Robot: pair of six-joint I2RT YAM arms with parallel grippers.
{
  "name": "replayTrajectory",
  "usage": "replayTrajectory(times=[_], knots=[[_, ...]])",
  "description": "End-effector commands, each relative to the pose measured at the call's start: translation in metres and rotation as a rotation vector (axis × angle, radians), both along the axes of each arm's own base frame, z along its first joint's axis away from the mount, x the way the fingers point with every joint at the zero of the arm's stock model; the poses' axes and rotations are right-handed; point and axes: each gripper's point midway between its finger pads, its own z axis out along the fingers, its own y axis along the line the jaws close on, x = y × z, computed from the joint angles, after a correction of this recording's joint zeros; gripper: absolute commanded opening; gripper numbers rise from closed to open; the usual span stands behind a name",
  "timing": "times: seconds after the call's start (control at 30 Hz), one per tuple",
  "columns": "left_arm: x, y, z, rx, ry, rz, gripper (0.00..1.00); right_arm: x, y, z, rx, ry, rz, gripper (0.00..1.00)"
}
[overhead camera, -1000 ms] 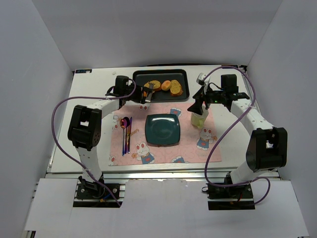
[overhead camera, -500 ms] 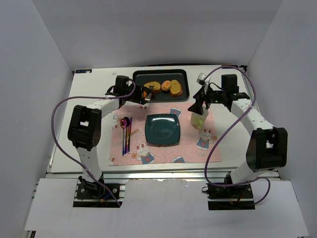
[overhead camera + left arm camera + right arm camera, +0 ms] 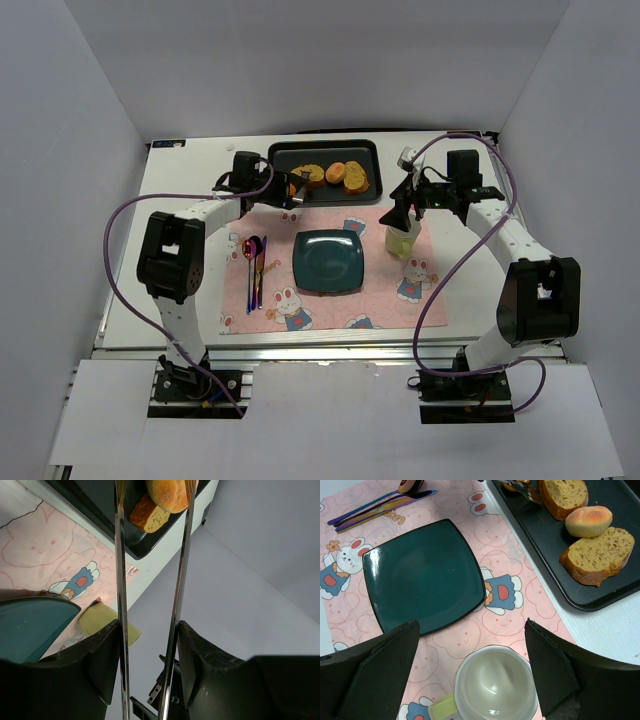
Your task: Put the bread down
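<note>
Top and wrist views, bread-placing setup. The white desk (image 3: 190,200) carries a shallow black rectangular tray (image 3: 290,155) at the middle of its far edge. A pink rabbit-print placemat (image 3: 290,300) lies nearer the near edge.

The bread (image 3: 312,172), a long oval toasted slice with a golden-brown crust and a porous yellowish crumb, lies flat in the left part of the tray. To its right lie a smooth round roll (image 3: 335,172) and a shorter slice (image 3: 356,177).

The left fingers (image 3: 290,187) are clamped on thin, flat metal tongs (image 3: 120,580), each blade pressed against a finger's inner face. The tong tips reach the bread's left end. Whether they pinch it cannot be told.

The right fingers (image 3: 385,665) are spread wide and hold nothing. They hang above a pale round cup (image 3: 495,685) on the mat's right side.

A glossy dark-teal square plate (image 3: 328,262) with rounded corners sits at the mat's centre. Iridescent cutlery (image 3: 255,265) lies to its left.
</note>
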Motion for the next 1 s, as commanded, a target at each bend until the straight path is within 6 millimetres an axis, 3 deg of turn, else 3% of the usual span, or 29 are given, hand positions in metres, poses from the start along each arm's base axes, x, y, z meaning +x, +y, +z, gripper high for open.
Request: replayTrajectory(times=[0.0, 0.1, 0.37, 0.47, 0.6, 0.7, 0.73, 0.8, 0.83, 0.87, 0.93, 0.97], knots=[[0.007, -0.005, 0.019, -0.018, -0.049, -0.021, 0.57, -0.003, -0.002, 0.014, 0.017, -0.049, 0.010, 0.89], [0.011, -0.006, 0.011, -0.016, -0.037, -0.022, 0.54, -0.003, -0.002, 0.014, 0.018, -0.047, 0.009, 0.89], [0.010, -0.003, -0.001, -0.018, -0.025, -0.017, 0.35, -0.003, -0.004, 0.016, 0.020, -0.053, 0.007, 0.89], [0.009, -0.004, 0.004, -0.029, -0.036, -0.018, 0.25, -0.003, -0.004, 0.016, 0.020, -0.053, 0.006, 0.89], [0.015, -0.007, 0.046, -0.044, -0.168, -0.042, 0.15, -0.003, -0.005, 0.017, 0.018, -0.054, 0.006, 0.89], [0.008, -0.006, 0.082, -0.008, -0.285, -0.091, 0.11, -0.004, -0.005, 0.018, 0.019, -0.054, 0.005, 0.89], [0.002, -0.006, 0.099, -0.006, -0.332, -0.106, 0.10, -0.004, -0.005, 0.019, 0.020, -0.055, 0.007, 0.90], [-0.011, -0.006, 0.110, 0.006, -0.395, -0.151, 0.06, -0.004, -0.005, 0.020, 0.024, -0.052, 0.009, 0.90], [-0.021, -0.004, 0.104, 0.019, -0.392, -0.169, 0.03, -0.004, -0.004, 0.021, 0.027, -0.053, 0.013, 0.89], [-0.032, -0.001, 0.114, 0.041, -0.447, -0.194, 0.00, -0.004, -0.004, 0.022, 0.029, -0.053, 0.013, 0.89], [-0.059, 0.003, 0.092, 0.078, -0.400, -0.250, 0.00, -0.005, -0.004, 0.023, 0.027, -0.055, 0.017, 0.89], [-0.075, 0.008, 0.099, 0.129, -0.458, -0.293, 0.00, -0.004, -0.004, 0.024, 0.026, -0.059, 0.019, 0.89]])
